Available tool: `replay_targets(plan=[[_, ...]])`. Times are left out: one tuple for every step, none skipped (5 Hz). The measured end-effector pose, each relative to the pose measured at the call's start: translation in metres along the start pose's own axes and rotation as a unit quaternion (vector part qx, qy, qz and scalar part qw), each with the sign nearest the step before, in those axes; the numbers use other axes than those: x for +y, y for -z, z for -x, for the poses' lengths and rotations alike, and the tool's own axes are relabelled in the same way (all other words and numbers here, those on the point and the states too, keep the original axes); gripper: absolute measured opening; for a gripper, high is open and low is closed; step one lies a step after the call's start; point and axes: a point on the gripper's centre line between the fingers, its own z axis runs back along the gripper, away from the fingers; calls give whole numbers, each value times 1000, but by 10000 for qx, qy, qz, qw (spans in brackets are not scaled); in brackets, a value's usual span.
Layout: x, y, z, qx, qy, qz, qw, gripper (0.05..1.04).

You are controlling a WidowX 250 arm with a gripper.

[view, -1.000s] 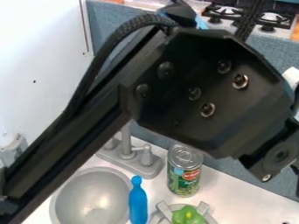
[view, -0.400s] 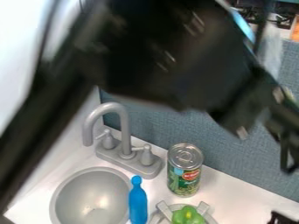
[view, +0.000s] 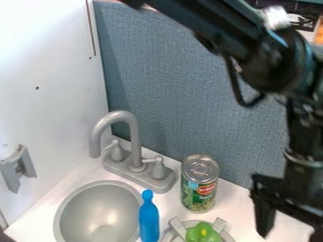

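At the lower right the gripper (view: 291, 228) hangs low over the white counter, its fingers spread apart and nothing seen between them. Left of it stands an upright green can (view: 199, 184) with a silver lid, apart from the gripper. A green pepper-like toy (view: 202, 233) rests on a grey pronged holder (view: 219, 225) at the bottom edge. Beside the sink's right rim is a blue bottle-shaped object (view: 148, 217), whose lower end is cut off by the view's edge.
A round grey sink (view: 69, 201) lies at the lower left, with a raised grey faucet (view: 135, 142) behind it. A blue-grey panel (view: 183, 99) backs the counter, and a white wall (view: 50, 61) with a grey fitting (view: 17, 168) stands at left.
The arm has swung from across the view's middle and left to the upper right, and the gripper has come into view at the lower right. The can, pepper and blue object have not moved.
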Motion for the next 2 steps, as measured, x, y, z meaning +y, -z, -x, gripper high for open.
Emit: replay_targets(plan=[[33, -14, -3, -128, -374, -190, 9990, 1002], [72, -31, -2, -462, -681, -421, 9957, 1002]])
